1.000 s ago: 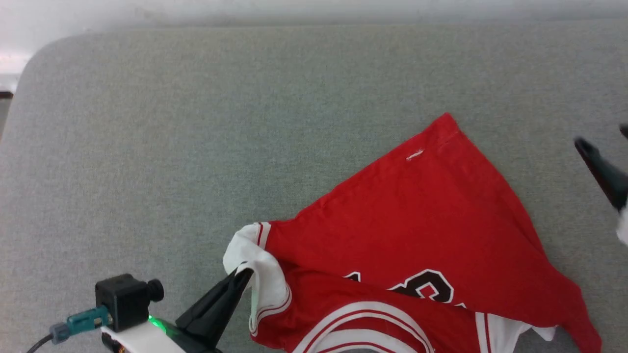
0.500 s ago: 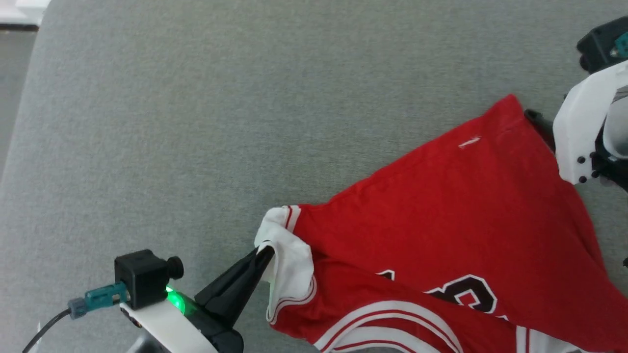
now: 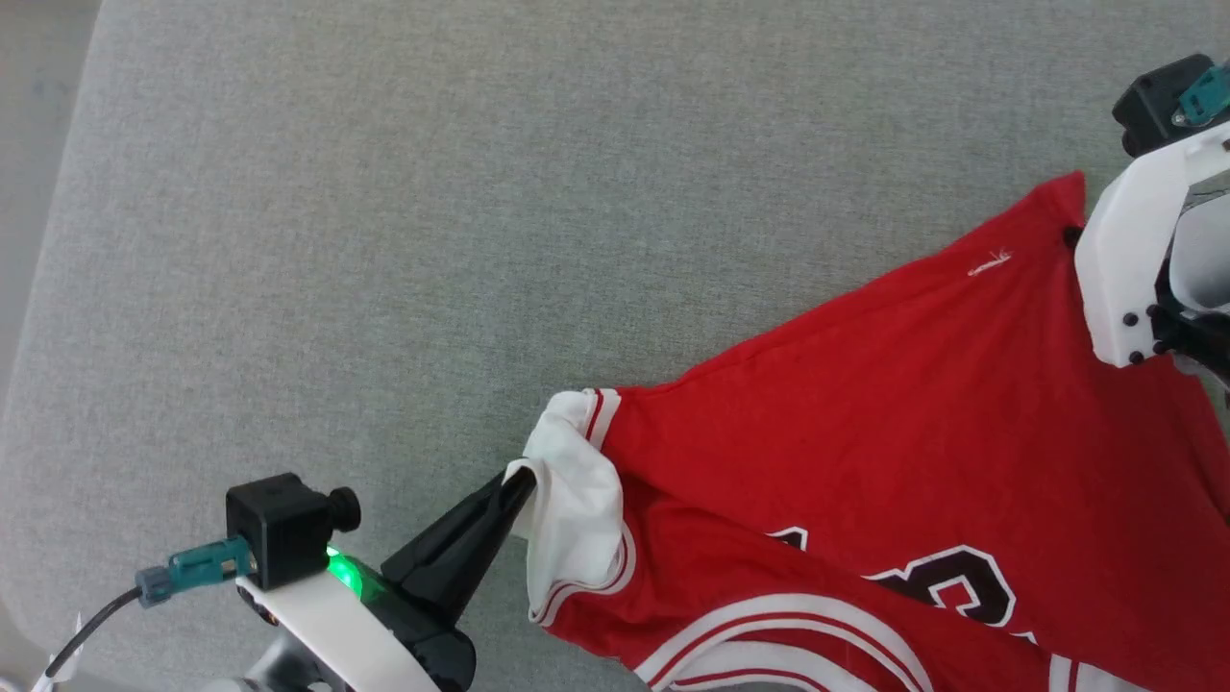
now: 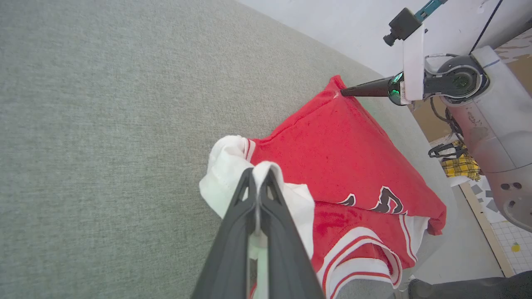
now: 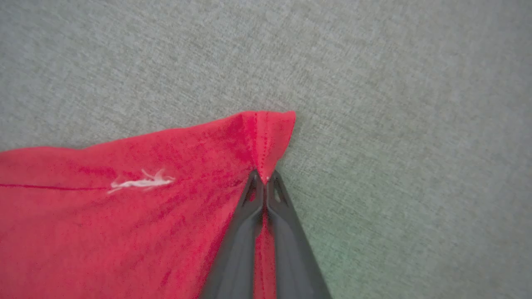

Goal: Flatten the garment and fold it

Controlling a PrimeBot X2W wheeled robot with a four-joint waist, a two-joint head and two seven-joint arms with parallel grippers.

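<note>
The garment (image 3: 865, 423), a red jersey with white sleeves and black print, lies rumpled on the grey cushion at the right. My left gripper (image 3: 519, 481) is shut on its white sleeve (image 3: 577, 500); the left wrist view shows that sleeve (image 4: 232, 162) pinched at the gripper's (image 4: 258, 172) tips. My right gripper (image 5: 264, 178) is shut on the garment's (image 5: 124, 216) far red hem corner (image 5: 268, 128). In the head view the right gripper's fingers are mostly hidden behind its white wrist bracket (image 3: 1124, 259). In the left wrist view the right gripper (image 4: 343, 92) meets the lifted red corner (image 4: 334, 83).
The grey fabric cushion (image 3: 384, 240) spreads wide to the left and behind the garment. Its rounded left edge (image 3: 48, 240) borders the floor. In the left wrist view, my robot body (image 4: 494, 124) and a yellow checked cloth (image 4: 457, 166) are off the cushion's right side.
The head camera has shifted. My right gripper came in from the right, reached the garment's far red corner and shut on it. The left gripper kept its hold on the white sleeve.
</note>
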